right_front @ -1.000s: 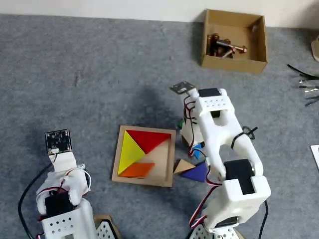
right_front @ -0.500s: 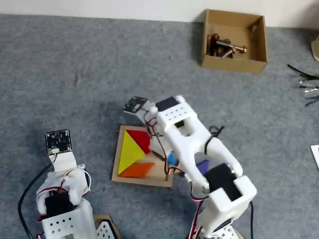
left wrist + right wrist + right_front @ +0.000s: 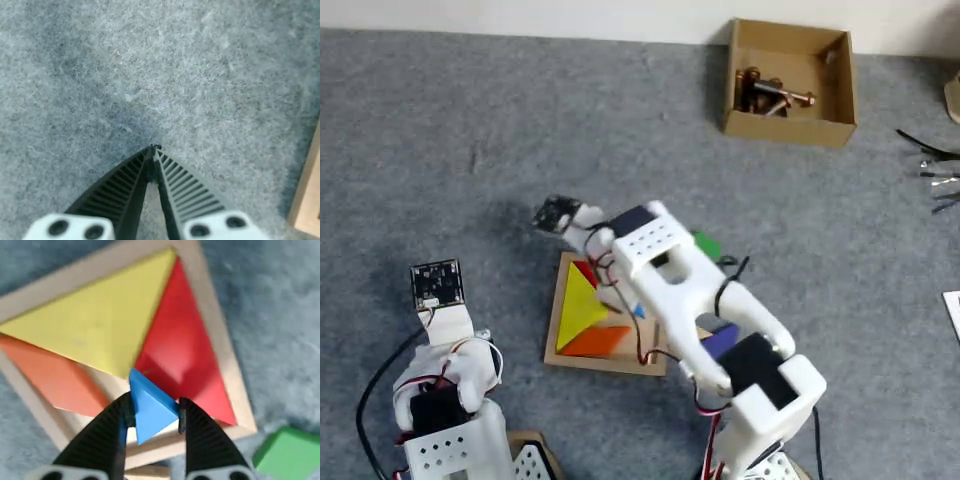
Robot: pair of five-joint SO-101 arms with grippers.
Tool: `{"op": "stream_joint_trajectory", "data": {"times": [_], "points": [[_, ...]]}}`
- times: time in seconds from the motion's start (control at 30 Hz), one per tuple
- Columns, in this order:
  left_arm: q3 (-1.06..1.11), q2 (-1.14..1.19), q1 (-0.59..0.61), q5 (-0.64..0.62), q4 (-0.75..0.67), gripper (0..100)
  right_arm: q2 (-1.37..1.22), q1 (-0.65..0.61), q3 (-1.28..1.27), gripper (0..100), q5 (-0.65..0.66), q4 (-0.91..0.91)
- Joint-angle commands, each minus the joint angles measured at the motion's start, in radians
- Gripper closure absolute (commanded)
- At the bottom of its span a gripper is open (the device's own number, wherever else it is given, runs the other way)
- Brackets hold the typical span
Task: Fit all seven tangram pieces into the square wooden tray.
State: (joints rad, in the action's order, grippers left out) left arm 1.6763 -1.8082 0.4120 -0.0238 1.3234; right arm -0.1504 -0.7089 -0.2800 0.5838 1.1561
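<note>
we've got right gripper [image 3: 154, 411] pinching blue triangle [image 3: 149, 402] | held above tray [image 3: 222, 347], over its bare patch, ready to seat | left gripper [image 3: 154, 150] closed, empty, parked out of the way

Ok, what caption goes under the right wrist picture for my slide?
Right gripper holds the blue triangle over the tray, near its red triangle and yellow triangle.

- The right hand [image 3: 155, 410] pinches a blue triangle [image 3: 149, 412] over the wooden tray [image 3: 218, 340].
- Inside the tray lie a yellow triangle [image 3: 100, 325], a red triangle [image 3: 185, 360] and an orange piece [image 3: 55, 380].
- A green piece [image 3: 285, 452] lies just outside the tray.
</note>
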Motion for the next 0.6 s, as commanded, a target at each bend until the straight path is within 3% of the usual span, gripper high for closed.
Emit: {"op": "stream_joint_trajectory", "data": {"times": [0.0,0.57], "points": [[0.019,-0.005,0.013,-0.011,0.003,99,0.065,-0.061,0.019,99.4,0.021,-0.024],[0.019,-0.005,0.013,-0.011,0.003,99,0.068,-0.153,-0.104,99.3,0.097,-0.021]]}}
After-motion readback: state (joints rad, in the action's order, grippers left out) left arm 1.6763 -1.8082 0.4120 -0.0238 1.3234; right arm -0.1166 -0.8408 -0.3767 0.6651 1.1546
